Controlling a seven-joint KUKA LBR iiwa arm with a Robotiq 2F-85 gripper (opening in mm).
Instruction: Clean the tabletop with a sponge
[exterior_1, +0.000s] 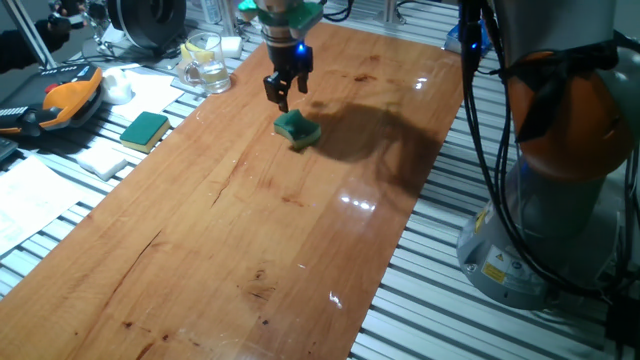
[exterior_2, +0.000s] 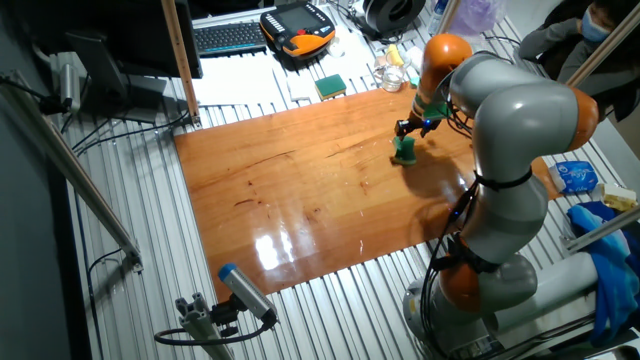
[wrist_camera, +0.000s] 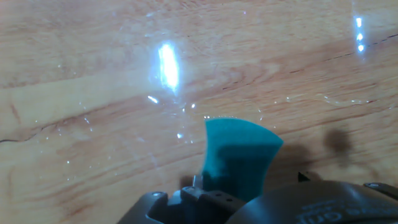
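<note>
Two green sponges: one sponge (exterior_1: 297, 127) on the tabletop (exterior_1: 240, 220), one rectangular sponge (exterior_1: 145, 129) beside it.

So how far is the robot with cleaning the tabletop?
Early stage. The sponge already lies on the tabletop, and the gripper hangs just above it, open and not gripping. Still left: grasp the sponge and wipe the board. No wiped area is visible, only light glare.
</note>
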